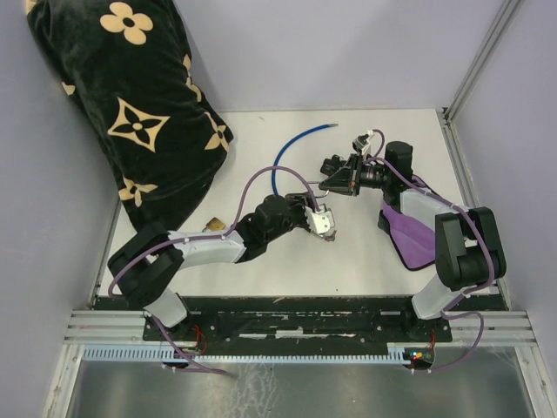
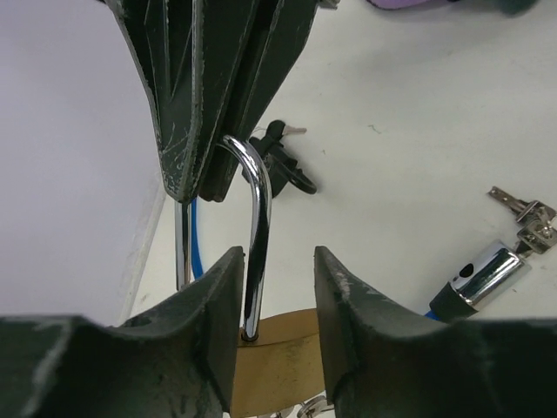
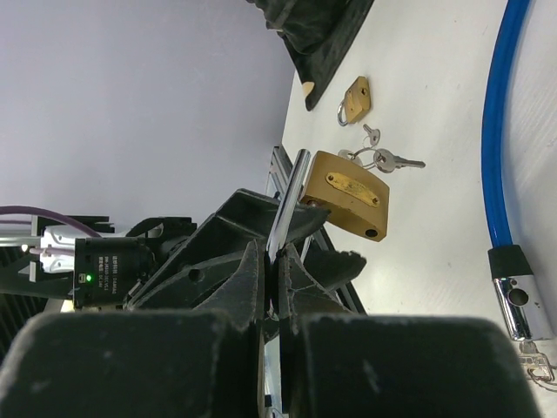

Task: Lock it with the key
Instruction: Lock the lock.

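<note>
The brass padlock (image 3: 348,196) is held up between the two grippers above the middle of the white table (image 1: 296,270), with a bunch of keys (image 3: 383,159) at its side. The right arm reaches in from the far right. The right gripper (image 3: 277,254) is clamped tight on the top of the steel shackle (image 2: 258,218).

The left arm stretches low from the near left. The left gripper (image 2: 278,257) has its fingers apart, with one shackle leg between them and the other outside one finger. They do not pinch the brass body.

A small padlock (image 3: 355,99) lies by the black flowered cushion (image 1: 130,104) on the left. A blue cable lock (image 3: 498,131) lies toward the far side.
</note>
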